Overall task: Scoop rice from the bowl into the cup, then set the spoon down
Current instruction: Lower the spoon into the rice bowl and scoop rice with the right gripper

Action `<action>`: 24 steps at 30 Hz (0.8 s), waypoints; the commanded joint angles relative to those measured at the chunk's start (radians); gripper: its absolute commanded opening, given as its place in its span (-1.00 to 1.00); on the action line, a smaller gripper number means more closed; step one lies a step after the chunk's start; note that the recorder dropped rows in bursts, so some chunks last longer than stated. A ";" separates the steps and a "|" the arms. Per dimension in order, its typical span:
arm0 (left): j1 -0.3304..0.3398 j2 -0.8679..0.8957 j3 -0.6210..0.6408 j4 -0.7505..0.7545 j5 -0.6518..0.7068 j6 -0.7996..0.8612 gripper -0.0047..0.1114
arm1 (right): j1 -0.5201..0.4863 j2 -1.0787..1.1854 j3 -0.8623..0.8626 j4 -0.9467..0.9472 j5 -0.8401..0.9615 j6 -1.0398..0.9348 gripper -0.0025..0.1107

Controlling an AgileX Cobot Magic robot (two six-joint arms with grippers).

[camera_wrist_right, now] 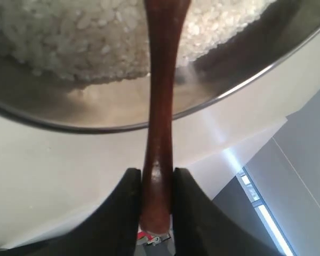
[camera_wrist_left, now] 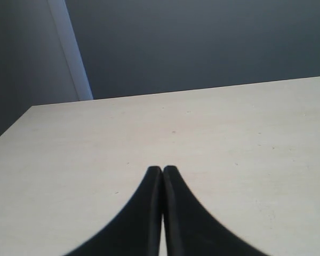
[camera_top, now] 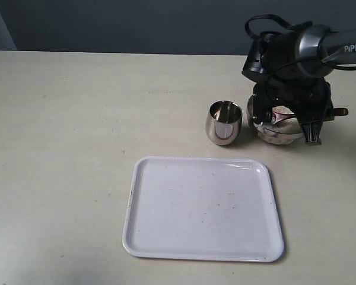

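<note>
the right pincer (camera_wrist_right: 157, 173) is pinching the spoon (camera_wrist_right: 161, 85), which is stretching ahead of it over the rice (camera_wrist_right: 69, 37) in the bowl (camera_wrist_right: 101, 109); the left pincer (camera_wrist_left: 162, 169) is sitting pressed together.

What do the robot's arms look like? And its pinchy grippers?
The right arm is mostly black, with a shiny grey tube section marked PiPER in white letters. Thin black cables loop over its top. The right gripper and left gripper are both black, with angular wedge-shaped fingers that narrow to blunt tips.
</note>
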 commanded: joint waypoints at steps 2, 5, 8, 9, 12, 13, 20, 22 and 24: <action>0.000 -0.005 -0.003 -0.005 -0.005 -0.006 -0.91 | -0.026 -0.003 -0.008 0.010 -0.002 -0.008 -0.96; 0.000 -0.005 -0.003 -0.005 -0.005 -0.006 -0.91 | -0.046 -0.005 -0.015 0.021 -0.002 -0.008 -0.96; 0.000 -0.005 -0.003 -0.005 -0.005 -0.006 -0.91 | -0.056 -0.005 -0.015 0.029 -0.002 -0.008 -0.96; 0.000 -0.005 -0.003 -0.005 -0.005 -0.006 -0.91 | -0.058 -0.005 -0.015 0.029 -0.002 -0.008 -0.96; 0.000 -0.005 -0.003 -0.005 -0.005 -0.006 -0.91 | -0.064 -0.005 -0.015 0.031 -0.002 -0.008 -0.96; 0.000 -0.005 -0.003 -0.005 -0.005 -0.006 -0.91 | -0.064 -0.005 -0.015 0.031 -0.002 -0.008 -0.96; 0.000 -0.005 -0.003 -0.005 -0.005 -0.006 -0.91 | -0.064 -0.024 -0.015 0.031 -0.002 -0.008 -0.96; 0.000 -0.005 -0.003 -0.005 -0.005 -0.006 -0.91 | -0.068 -0.036 -0.015 0.034 -0.002 -0.008 -0.96; 0.000 -0.005 -0.003 -0.005 -0.005 -0.006 -0.91 | -0.075 -0.039 -0.015 0.053 -0.002 -0.008 -0.96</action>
